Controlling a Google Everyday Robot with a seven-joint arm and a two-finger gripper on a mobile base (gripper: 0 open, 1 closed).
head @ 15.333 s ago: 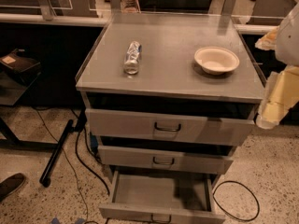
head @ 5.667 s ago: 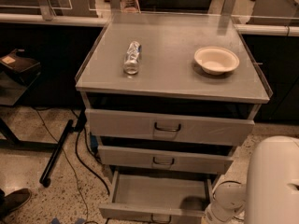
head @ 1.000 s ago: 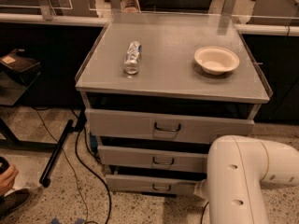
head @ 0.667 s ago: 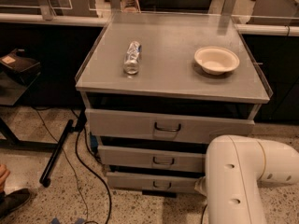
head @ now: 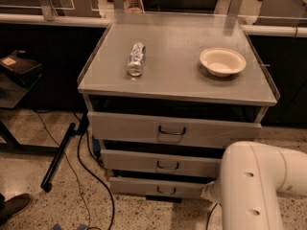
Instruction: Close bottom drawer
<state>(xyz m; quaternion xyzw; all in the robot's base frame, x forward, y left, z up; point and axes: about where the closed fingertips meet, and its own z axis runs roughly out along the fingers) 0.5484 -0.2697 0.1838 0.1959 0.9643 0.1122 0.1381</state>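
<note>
Three grey fronts now line up almost flush: the bottom drawer (head: 139, 186), wide open seconds ago, sits pushed in beneath the bench (head: 182, 75). The robot's hand (head: 209, 192) is low at the drawer's right end, and I cannot tell whether it is spread or pressed together. The closing looks all but finished.

You're looking at a workshop-like room: speckled floor (head: 33, 143) and loose cables (head: 90, 176) lying left of the gripper, itself hiding behind the arm (head: 254, 186).
</note>
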